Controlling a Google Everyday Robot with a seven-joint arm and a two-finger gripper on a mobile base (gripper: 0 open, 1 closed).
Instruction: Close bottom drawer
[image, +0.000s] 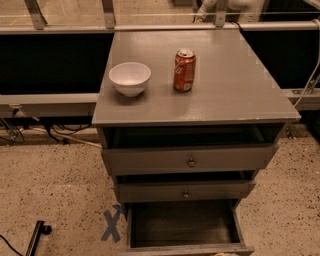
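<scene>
Camera view is showing us, nearest the lower edge, the shallow grey wooden bottom drawer (185, 227). It is standing pulled far out of the grey wooden three-drawer table (225, 90), and we are looking straight down into its dark, bare inside. Its front panel is lying right at the frame's bottom edge, so we are not making out its knob with any confidence. Just beside its left wall, a blue tape cross (111, 225) is sitting on the speckled stone floor (50, 190).

We are finding only the gripper's tip in this view, at the bottom edge by the drawer front, so we cannot tell how it is set.

Moving back, the mid-width grey drawer (185, 191) is jutting out slightly, and above it the widest grey drawer (190, 160) is also sitting a little proud, with a dark gap showing over each. On the table top, a white ceramic bowl (129, 77) and a red drink can (184, 70) are standing near each other but apart. A metal rail (150, 27) is running behind.

We are judging the task as only just begun. Most of the push is remaining: driving the drawer front fully home.
</scene>
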